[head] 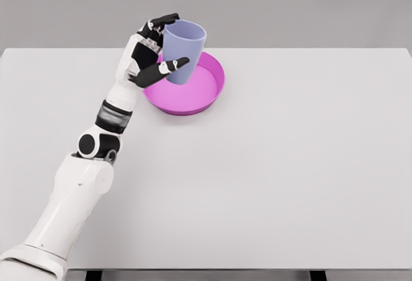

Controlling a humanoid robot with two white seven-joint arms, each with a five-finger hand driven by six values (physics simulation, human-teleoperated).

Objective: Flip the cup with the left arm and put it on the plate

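A pale blue cup [183,49] is held upright, mouth up, a little tilted, over the left part of the magenta plate [205,91]. My left hand [159,48] comes in from the lower left and is shut on the cup, its thumb across the front and its fingers around the far left side. The cup's bottom hangs just above or at the plate's inner floor; I cannot tell whether they touch. The plate lies flat on the white table [270,165], left of the middle toward the back.
The table's back edge runs just behind the plate. My left forearm [116,110] slants across the table's left side.
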